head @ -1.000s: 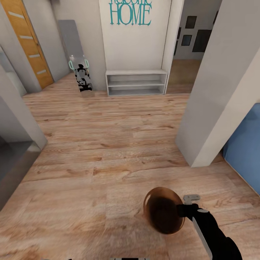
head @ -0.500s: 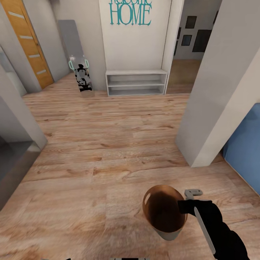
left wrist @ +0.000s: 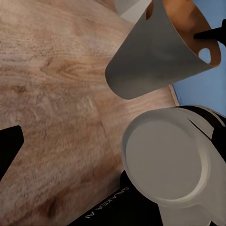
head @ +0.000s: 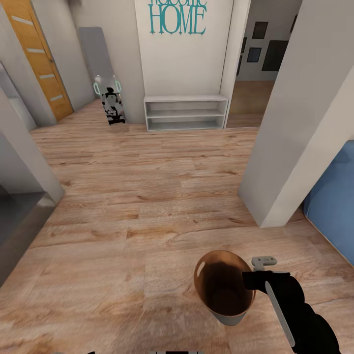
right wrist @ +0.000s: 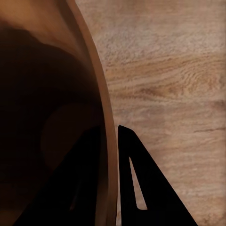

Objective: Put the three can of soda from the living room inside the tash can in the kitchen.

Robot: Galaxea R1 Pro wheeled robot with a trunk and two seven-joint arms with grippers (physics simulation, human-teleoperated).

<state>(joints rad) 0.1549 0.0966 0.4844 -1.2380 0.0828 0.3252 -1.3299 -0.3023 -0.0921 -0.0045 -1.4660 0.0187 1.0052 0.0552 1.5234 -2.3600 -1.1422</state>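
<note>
The tash can (head: 223, 287), pale grey outside and glossy orange-brown inside, hangs just above the wood floor at the lower right of the head view. My right gripper (head: 249, 281) is shut on its rim. In the right wrist view the gripper (right wrist: 111, 129) has one dark finger inside the rim and the other outside. The left wrist view shows the tash can (left wrist: 155, 52) from its grey side, tilted. A dark finger (left wrist: 8, 148) of my left gripper stands far out at the edge, with nothing held. The can of soda are out of view.
A white pillar (head: 295, 123) rises right of the bin, with a blue sofa (head: 334, 206) behind it. A low white shelf (head: 187, 112) stands at the far wall under teal HOME lettering. An orange door (head: 37, 54) and a grey wall corner (head: 24, 162) are at left.
The bin tipped from facing the camera to more upright, so its grey base shows, and the right arm shifted slightly right. Little has moved in the last half second.
</note>
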